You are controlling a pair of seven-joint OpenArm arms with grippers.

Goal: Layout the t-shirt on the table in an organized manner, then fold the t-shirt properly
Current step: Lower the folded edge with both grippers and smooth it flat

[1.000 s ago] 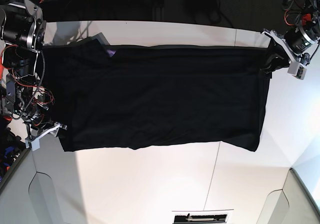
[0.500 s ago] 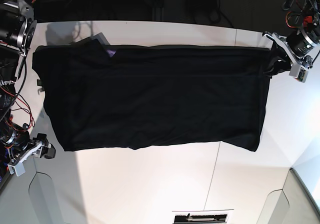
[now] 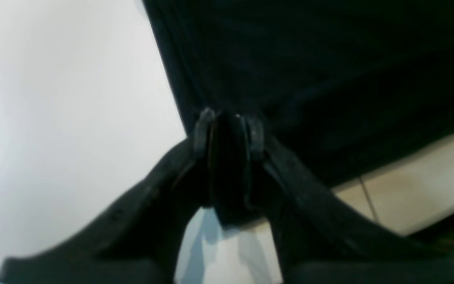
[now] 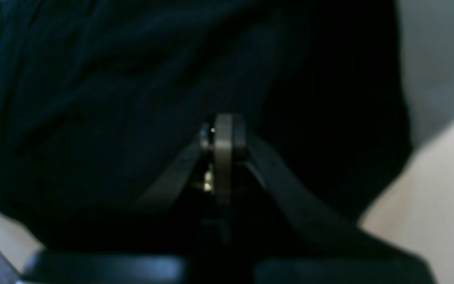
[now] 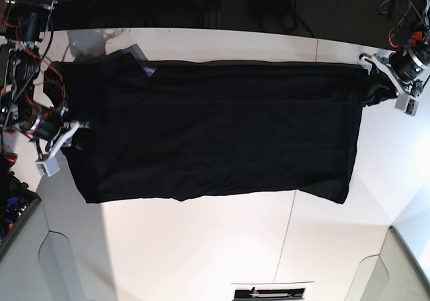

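Observation:
The black t-shirt [image 5: 222, 126] lies spread wide across the white table [image 5: 201, 247], with a small purple patch [image 5: 149, 70] showing near its top left. My left gripper [image 5: 371, 86] is at the shirt's top right corner. In the left wrist view it [image 3: 227, 126] is shut on a bunch of the shirt's fabric [image 3: 329, 59]. My right gripper [image 5: 72, 134] is at the shirt's left edge. In the right wrist view it [image 4: 223, 130] has its jaws together over the fabric [image 4: 93, 79]. I see no cloth between its pads.
A thin dark seam [image 5: 289, 227] runs across the table's near half. Cut-out corners sit at the front left [image 5: 57, 254] and front right [image 5: 383, 261]. A grey flap [image 5: 131, 51] peeks out above the purple patch. Dark cables and gear lie beyond the far edge.
My right gripper left the shirt's lower left corner, swung out to the left, and has come back up to the shirt's left edge. My left gripper has shifted slightly right, still holding the corner.

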